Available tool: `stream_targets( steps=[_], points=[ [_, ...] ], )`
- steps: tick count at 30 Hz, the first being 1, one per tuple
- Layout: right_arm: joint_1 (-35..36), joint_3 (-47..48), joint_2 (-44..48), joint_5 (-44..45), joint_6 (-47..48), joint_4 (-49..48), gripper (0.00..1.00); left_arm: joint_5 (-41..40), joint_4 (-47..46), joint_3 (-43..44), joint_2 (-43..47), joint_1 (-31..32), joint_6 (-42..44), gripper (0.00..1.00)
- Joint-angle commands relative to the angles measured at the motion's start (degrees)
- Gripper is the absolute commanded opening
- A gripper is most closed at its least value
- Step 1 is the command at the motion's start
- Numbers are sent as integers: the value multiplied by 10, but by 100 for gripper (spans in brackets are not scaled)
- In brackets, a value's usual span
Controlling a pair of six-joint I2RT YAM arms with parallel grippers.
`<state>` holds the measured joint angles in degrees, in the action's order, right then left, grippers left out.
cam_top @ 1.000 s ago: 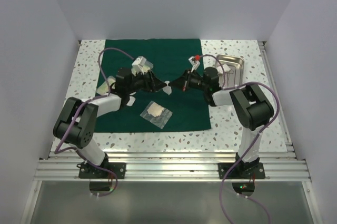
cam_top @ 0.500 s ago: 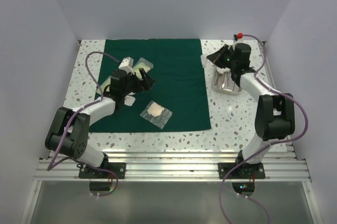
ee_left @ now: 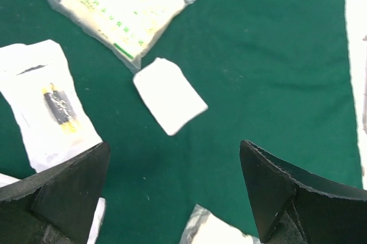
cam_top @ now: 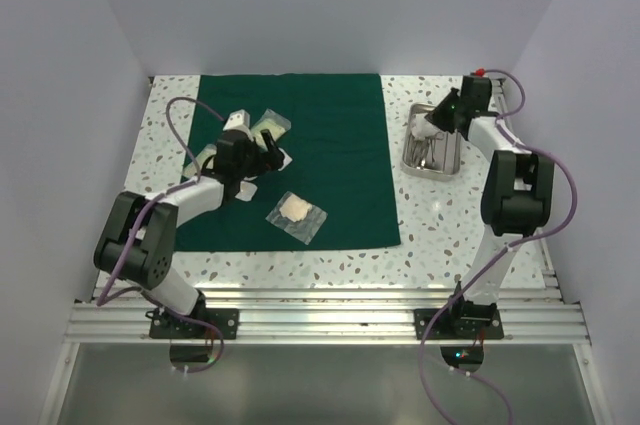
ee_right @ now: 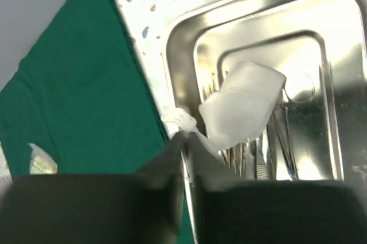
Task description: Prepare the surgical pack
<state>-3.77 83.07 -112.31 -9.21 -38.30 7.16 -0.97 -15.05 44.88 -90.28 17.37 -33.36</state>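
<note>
Early stage. Matte green cloth (cam_top: 300,135) lies flat and unfolded. The shiny rectangular steel tray (cam_top: 450,157) sits beside it on the speckled table (cam_top: 470,225), not yet packed. Right gripper (ee_right: 184,140) pinches a soft white piece of gauze over thin instruments (ee_right: 281,140). Left gripper (ee_left: 172,181) is spread wide near 1 glossy gauze packet (ee_left: 123,6).

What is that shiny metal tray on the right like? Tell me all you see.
The steel tray is small, rectangular with rounded corners, mirror-bright, with a flat rim and a stepped well. It lies on the speckled table, close to the right edge of the green cloth. Thin steel instruments lie in it. The right gripper has a white piece of gauze at it; contact unclear.
</note>
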Motion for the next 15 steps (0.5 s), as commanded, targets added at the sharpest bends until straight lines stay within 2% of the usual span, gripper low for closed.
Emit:
stream_targets(
  steps=[1, 2, 4, 12, 15],
  points=[
    [-2, 23, -5, 32, 19, 42, 28, -39, 49, 66, -23, -3, 15, 98],
    [-3, 23, -3, 42, 24, 49, 41, -48, 57, 74, -33, -3, 20, 97],
    [-3, 17, 8, 54, 35, 50, 53, -56, 83, 100, -45, -3, 22, 96],
    [33, -21, 117, 81, 80, 59, 55, -53, 138, 203, -153, -4, 12, 78],
    [70, -39, 142, 68, 93, 50, 55, -49, 140, 216, -179, -4, 10, 73]
  ],
)
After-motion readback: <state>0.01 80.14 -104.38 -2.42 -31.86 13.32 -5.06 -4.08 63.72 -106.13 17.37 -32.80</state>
